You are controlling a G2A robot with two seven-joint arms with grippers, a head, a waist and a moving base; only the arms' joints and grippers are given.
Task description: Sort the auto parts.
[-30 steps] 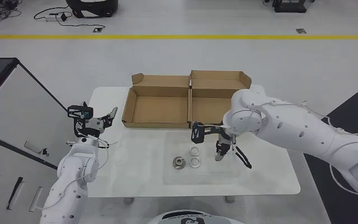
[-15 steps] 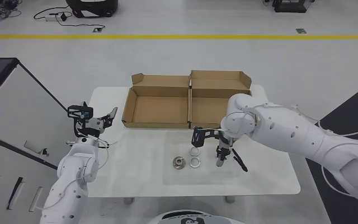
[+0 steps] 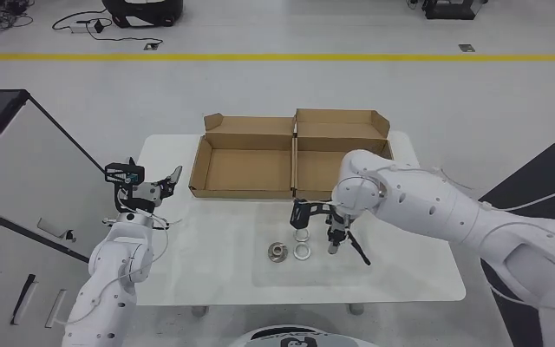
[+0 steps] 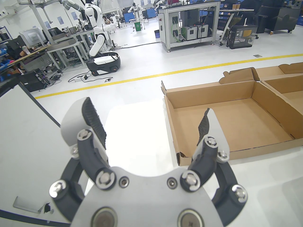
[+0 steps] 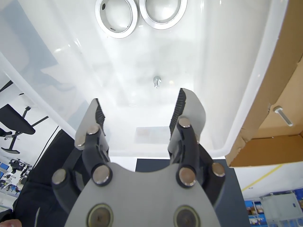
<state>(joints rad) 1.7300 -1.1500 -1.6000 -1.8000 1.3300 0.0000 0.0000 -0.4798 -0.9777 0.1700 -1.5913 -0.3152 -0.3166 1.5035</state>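
1. At the left edge of the glossy white table [image 3: 217,252], the left pincer [image 4: 146,109] hangs released beside a shallow brown cardboard box [image 4: 236,119].
2. Ahead of the released right pincer [image 5: 139,98] lie a notched silver metal ring [image 5: 116,12] and a plain silver ring [image 5: 163,2].
3. Just off its tips lies a tiny threaded silver bolt [image 5: 156,81], likely the next pick, needing a centred descent and narrow pinch.
4. Beside it, a second brown cardboard box [image 5: 279,72] holds a second silver bolt [image 5: 282,115].

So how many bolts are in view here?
2. A short bolt on the table ahead of the right gripper; a longer bolt inside the cardboard box. Others may be hidden.
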